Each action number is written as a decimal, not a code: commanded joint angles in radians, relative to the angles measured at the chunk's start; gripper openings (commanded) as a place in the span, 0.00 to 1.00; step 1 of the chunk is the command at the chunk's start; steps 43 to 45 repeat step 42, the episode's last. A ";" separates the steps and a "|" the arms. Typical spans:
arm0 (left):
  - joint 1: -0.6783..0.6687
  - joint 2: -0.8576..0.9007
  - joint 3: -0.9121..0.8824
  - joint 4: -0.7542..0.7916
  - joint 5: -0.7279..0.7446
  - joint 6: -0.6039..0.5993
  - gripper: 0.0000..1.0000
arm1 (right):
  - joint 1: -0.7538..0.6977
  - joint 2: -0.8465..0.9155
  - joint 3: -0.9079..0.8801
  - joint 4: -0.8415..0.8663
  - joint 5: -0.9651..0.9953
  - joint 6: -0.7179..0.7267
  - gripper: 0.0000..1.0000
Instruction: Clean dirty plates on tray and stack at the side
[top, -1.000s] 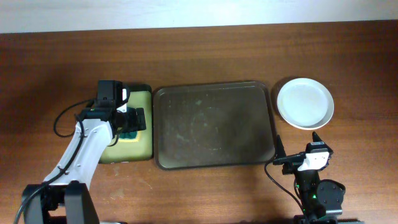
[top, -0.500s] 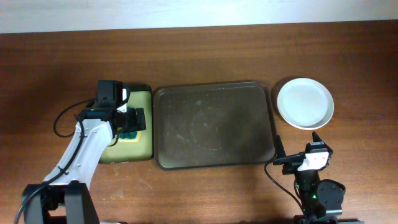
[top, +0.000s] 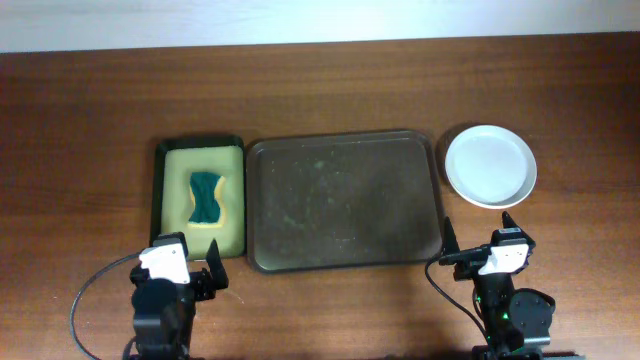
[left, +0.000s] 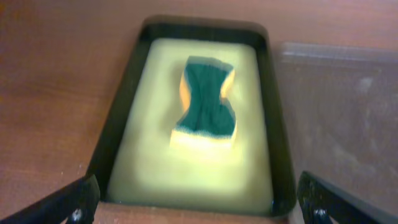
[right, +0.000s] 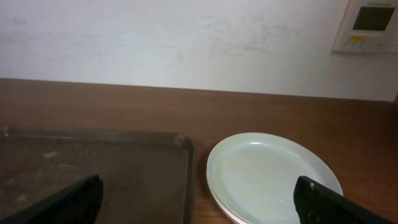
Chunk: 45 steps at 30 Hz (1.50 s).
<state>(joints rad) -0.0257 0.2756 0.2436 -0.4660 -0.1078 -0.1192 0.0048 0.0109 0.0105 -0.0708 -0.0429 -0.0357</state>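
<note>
The plates (top: 490, 166) sit as one round white pile on the bench (top: 320, 90), at 3 o'clock from the tray (top: 343, 201) and level with its far half. From overhead only the top plate shows: shallow, pale, glossy, no clear smear. In the right wrist view a second rim peeks out under the near edge, so it is a stack, though the count cannot be told. A faint yellowish cast near that edge may be residue or reflection.

The tray is dark brown, rounded at the corners, with a raised rim, and its floor carries pale scuffs and dull streaks. A thin strip of wood separates its 3 o'clock rim from the plates; they lie just beside each other, apart.

At 9 o'clock, nearly touching the big tray, is a small black tray (top: 200, 210) with a yellow-green inside, holding a green-topped sponge (top: 207, 198) that lies flat.

The left jaws, at 7 o'clock, are spread wide and hold nothing, facing the small tray's near rim. The right jaws, at 5 o'clock, are likewise released and empty, just off the tray's near corner.

Open wood runs broadly along 12 o'clock, and past the plates toward 3 o'clock.
</note>
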 joint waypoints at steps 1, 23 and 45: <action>0.003 -0.205 -0.152 0.319 -0.009 0.008 0.99 | -0.006 -0.007 -0.005 -0.004 -0.005 -0.006 0.98; 0.019 -0.270 -0.234 0.383 0.086 0.093 1.00 | -0.002 -0.007 -0.005 -0.004 -0.005 -0.006 0.98; 0.019 -0.270 -0.234 0.382 0.086 0.093 0.99 | -0.002 -0.007 -0.005 -0.004 -0.005 -0.006 0.98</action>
